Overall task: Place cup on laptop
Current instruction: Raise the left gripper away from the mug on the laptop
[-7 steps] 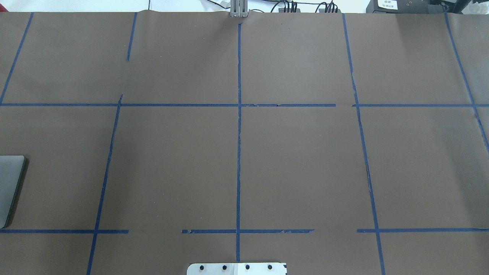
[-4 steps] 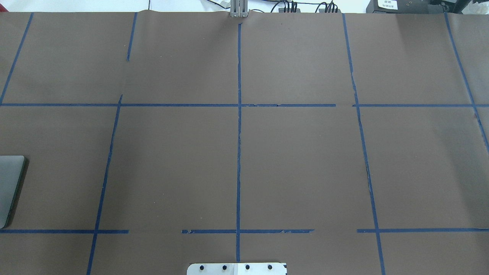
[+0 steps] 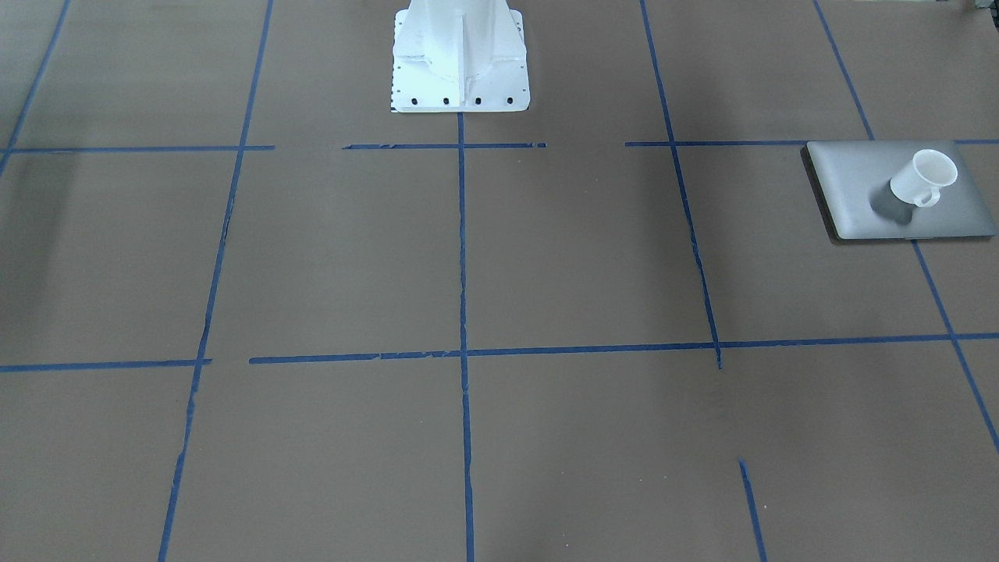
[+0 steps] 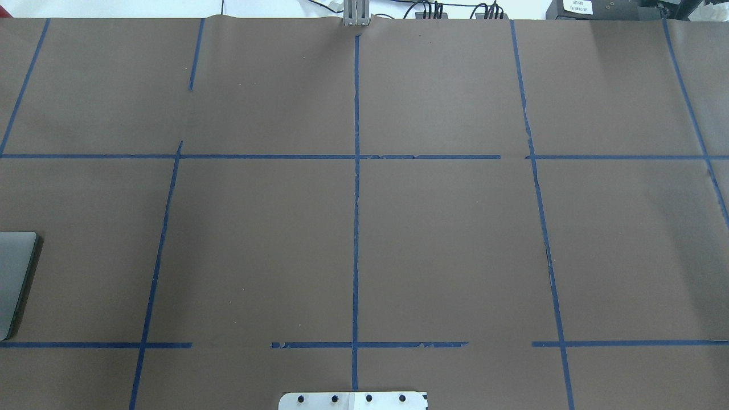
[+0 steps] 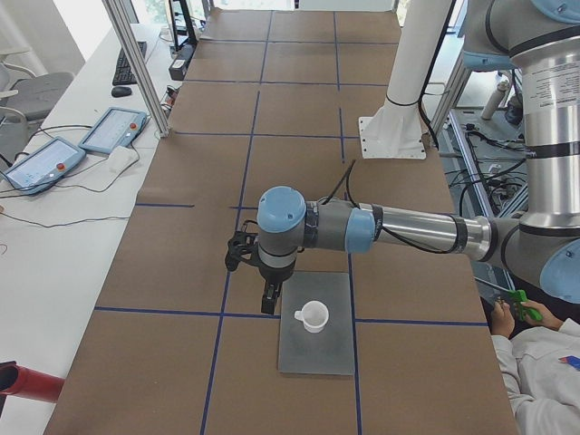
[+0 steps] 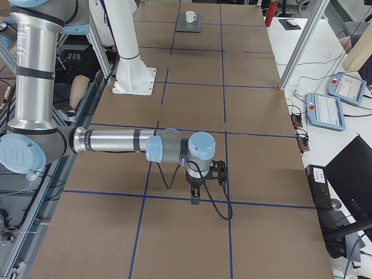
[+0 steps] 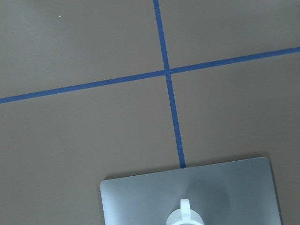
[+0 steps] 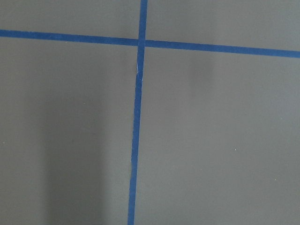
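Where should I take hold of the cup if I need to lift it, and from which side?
Probably the rim, from straight above: the cup stands upright on the laptop, mouth open, so one finger can go inside, one outside. Choose wall clear of the loop handle, which points away from the robot's base. The left gripper hangs nearest.

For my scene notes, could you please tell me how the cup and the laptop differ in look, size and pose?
Colour: the cup is white, the laptop silver-grey.
Shape: the cup is round with a loop handle; the laptop is a flat rectangle with rounded corners.
Size: the cup is much smaller than the laptop.
Pose: the cup stands upright on the laptop, which lies flat and closed.
Both are pale and plain.
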You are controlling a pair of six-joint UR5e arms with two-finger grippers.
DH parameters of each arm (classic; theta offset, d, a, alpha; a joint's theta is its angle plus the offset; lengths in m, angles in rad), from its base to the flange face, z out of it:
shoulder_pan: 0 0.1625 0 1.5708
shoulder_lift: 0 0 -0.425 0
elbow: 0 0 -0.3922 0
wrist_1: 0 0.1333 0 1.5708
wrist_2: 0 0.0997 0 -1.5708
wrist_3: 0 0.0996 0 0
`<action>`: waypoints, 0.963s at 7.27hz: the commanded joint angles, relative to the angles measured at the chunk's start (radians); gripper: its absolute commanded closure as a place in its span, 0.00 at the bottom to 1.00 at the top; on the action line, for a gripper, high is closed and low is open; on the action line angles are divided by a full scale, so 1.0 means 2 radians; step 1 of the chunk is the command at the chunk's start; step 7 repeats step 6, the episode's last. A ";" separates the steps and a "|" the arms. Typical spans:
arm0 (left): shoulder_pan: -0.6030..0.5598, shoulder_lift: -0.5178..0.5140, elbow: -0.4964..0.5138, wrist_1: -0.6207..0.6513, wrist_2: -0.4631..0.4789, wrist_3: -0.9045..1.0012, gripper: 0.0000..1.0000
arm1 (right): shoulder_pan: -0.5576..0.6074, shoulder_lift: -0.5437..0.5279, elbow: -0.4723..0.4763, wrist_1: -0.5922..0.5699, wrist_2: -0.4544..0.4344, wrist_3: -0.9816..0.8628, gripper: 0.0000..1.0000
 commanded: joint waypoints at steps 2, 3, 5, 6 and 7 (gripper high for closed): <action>0.001 -0.002 -0.003 -0.001 -0.001 0.000 0.00 | 0.000 0.000 0.000 0.000 -0.001 0.000 0.00; 0.001 -0.004 -0.002 -0.001 -0.001 0.000 0.00 | 0.000 0.000 0.000 0.000 0.000 0.000 0.00; 0.001 -0.006 -0.002 -0.001 -0.001 0.000 0.00 | 0.000 0.000 0.000 0.000 0.000 0.000 0.00; 0.002 -0.006 -0.003 -0.001 -0.001 0.000 0.00 | 0.000 0.000 0.000 0.000 0.000 0.000 0.00; 0.002 -0.006 -0.003 -0.001 -0.001 0.000 0.00 | 0.000 0.000 0.000 0.000 0.000 0.000 0.00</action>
